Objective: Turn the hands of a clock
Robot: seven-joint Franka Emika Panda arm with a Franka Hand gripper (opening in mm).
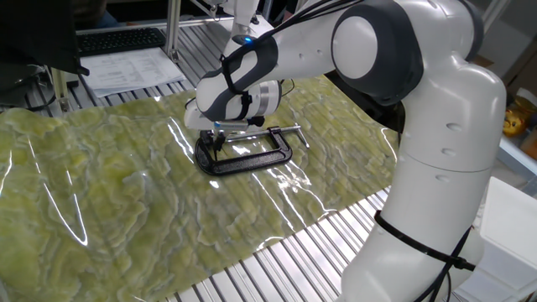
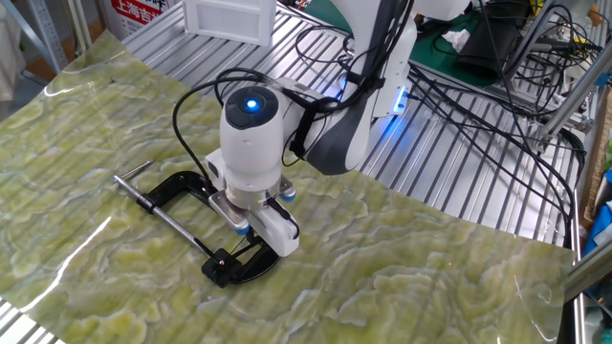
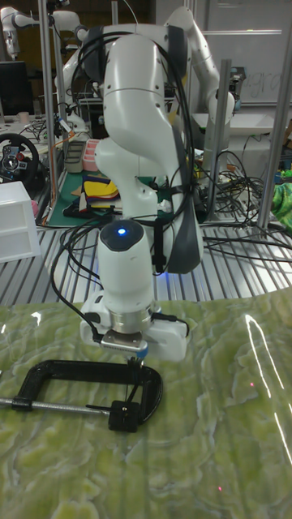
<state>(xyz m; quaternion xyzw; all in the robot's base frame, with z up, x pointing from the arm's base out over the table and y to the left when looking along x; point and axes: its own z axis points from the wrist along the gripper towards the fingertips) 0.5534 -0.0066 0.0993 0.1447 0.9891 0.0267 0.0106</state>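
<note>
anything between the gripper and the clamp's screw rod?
Nothing but the clamp's own black frame, the clock's thin black hands and bare green mat. In the other fixed view the gripper hangs over the clamp frame's curved end, and the screw rod lies apart from it, the mat showing between.

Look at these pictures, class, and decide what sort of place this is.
Most likely a robotics lab: a white robot arm works over a black C-clamp on a slatted metal bench, with loose cables and a keyboard nearby.

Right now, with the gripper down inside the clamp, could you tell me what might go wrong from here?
The gripper reaches into the black C-clamp, whose frame and screw lie close around it, so a twist might bump them. The clamp lies loose on the glossy green sheet and could slide. The clock itself is in view, but the grip cannot be confirmed.
</note>
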